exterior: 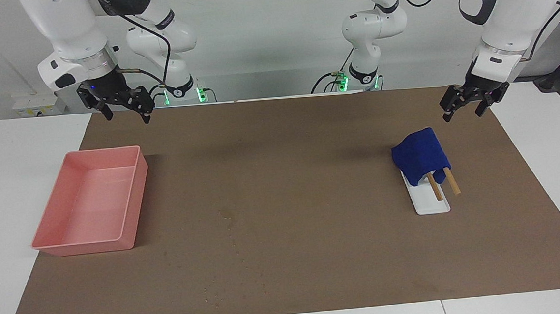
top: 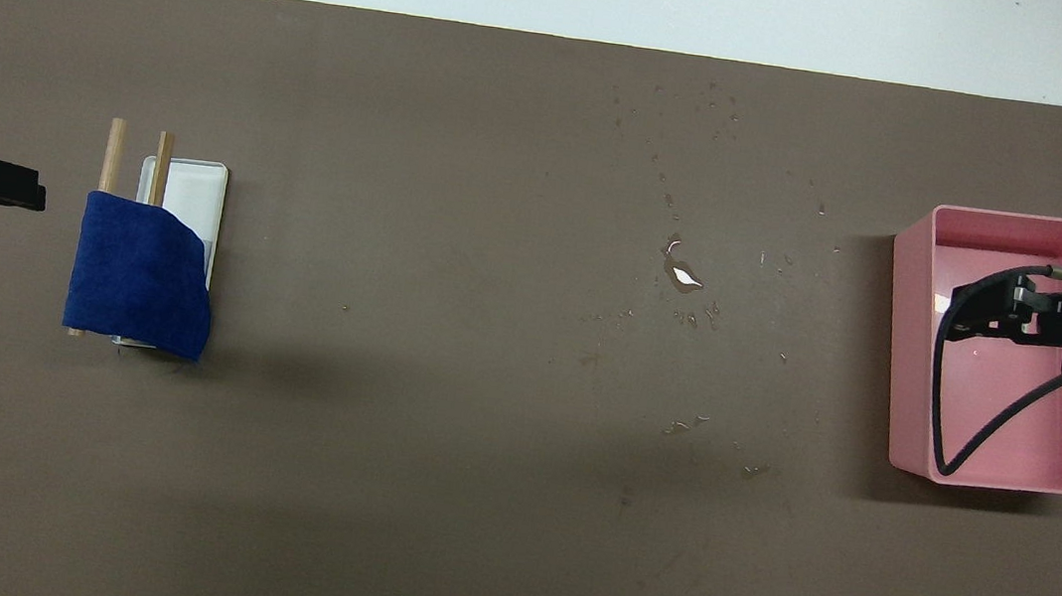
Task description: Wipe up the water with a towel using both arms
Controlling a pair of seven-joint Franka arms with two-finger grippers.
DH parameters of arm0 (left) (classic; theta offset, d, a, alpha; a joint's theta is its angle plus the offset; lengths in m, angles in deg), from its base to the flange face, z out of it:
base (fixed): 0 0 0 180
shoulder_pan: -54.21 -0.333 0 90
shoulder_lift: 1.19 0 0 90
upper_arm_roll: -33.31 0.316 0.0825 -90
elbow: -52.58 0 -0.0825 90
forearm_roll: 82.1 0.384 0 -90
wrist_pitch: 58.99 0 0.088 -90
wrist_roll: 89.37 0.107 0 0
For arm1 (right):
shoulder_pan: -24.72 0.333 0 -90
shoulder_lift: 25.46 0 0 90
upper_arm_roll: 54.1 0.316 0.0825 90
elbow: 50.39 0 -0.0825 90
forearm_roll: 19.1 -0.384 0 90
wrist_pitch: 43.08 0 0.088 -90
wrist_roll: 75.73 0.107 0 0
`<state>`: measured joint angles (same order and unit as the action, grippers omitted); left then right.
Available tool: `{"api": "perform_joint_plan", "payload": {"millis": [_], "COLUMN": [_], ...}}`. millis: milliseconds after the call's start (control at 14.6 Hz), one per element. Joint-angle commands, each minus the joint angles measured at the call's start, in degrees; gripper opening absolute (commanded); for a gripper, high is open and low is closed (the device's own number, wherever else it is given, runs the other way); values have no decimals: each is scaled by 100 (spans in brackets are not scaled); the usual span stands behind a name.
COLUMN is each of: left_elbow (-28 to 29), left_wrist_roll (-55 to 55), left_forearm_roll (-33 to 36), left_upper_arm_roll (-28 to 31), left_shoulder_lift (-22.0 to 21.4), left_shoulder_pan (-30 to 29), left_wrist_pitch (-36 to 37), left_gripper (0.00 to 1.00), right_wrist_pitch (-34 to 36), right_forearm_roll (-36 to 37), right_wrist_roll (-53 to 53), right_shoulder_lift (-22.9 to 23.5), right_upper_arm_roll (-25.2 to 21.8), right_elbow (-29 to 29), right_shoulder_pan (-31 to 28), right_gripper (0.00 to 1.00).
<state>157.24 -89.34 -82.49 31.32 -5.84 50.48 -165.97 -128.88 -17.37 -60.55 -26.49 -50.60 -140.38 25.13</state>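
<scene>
facing view, left to right: the shallow pink plastic tray [exterior: 91,204] sits at the left of the frame on the brown paper mat [exterior: 284,151], probably there to take the wet cloth afterwards. above its upper edge, in the upper left, the right gripper [exterior: 124,109] hangs off the table on a bent arm, fingers spread and empty. scattered water droplets [exterior: 225,217] lie low in the middle of the mat, uncovered, so wiping is not yet begun. at centre right the dark blue folded towel [exterior: 420,156] is draped over two wooden dowels [exterior: 451,180] on a white rectangular stand [exterior: 428,198], raised for an easy pinch. at upper right the left gripper [exterior: 473,101] hovers above the mat just above the towel in the frame, fingers apart, holding nothing.
</scene>
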Motion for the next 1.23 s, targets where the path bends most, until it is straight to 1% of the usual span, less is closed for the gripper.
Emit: {"api": "perform_joint_plan", "payload": {"millis": [0,137,273,342,547,683,1025,1161], "left_elbow": [327,492,843,984,1318,1713,1891,1943], "left_wrist_roll": [76,129,181,216,252,252,243,252], "left_forearm_roll": [-5,-5,74,292,338,338,338,338], "left_upper_arm_roll": [-12,-12,-12,-21,-12,-12,-21,-21], "left_shoulder_lift": [24,157,157,157,114,69,105,105], "left_shoulder_pan": [-31,-58,-14,21,74,21,39,21], "left_wrist_pitch": [-419,-525,-709,-788,-894,-1200,-1325,-1334], "left_gripper": [100,100,100,100,100,100,100,87], "right_wrist_pitch": [-60,-60,-51,-42,-33,-42,-42,-42], "right_forearm_roll": [-41,-41,-41,-41,-41,-41,-41,-41], "right_wrist_roll": [56,47,38,38,38,38,38,29], "right_shoulder_lift": [-144,-144,-152,-161,-170,-205,-231,-240], "right_upper_arm_roll": [28,28,28,28,28,28,28,28], "right_elbow": [-168,-168,-168,-176,-203,-273,-300,-317], "right_shoulder_pan": [-24,-15,-24,-24,-24,-24,-24,-24], "right_gripper": [100,100,100,100,100,100,100,100]}}
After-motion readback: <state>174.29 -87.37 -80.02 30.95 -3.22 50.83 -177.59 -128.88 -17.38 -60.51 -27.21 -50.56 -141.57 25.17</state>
